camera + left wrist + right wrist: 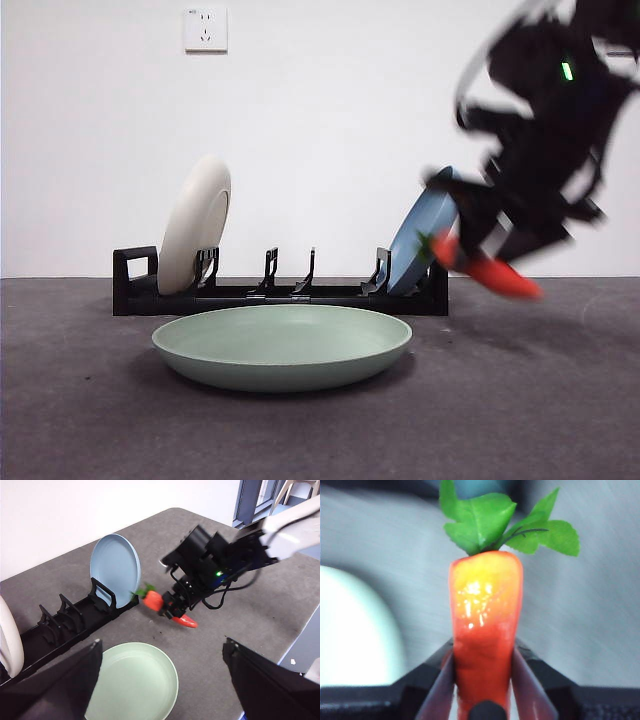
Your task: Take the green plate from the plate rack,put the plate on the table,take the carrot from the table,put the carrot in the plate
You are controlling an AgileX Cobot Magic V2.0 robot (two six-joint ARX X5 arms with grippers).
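Note:
The green plate [280, 345] [135, 680] lies flat on the table [550, 400], just in front of the plate rack [300, 293] [65, 625]. My right gripper [480, 240] [172, 611] [482, 655] hangs in the air to the right of the plate, near the rack's blue-plate end. It is shut on the carrot [490, 270] [155, 601] [485, 620], whose green leaves point toward the rack. In the right wrist view the green plate [350, 630] shows pale at one side. My left gripper [162, 645] is open and holds nothing, high above the green plate.
A cream-white plate [195, 235] [9, 640] stands in the rack's handle end. A blue plate [425, 235] [115, 567] leans in the other end, close behind the carrot. The table's edge [300, 635] runs behind the right arm.

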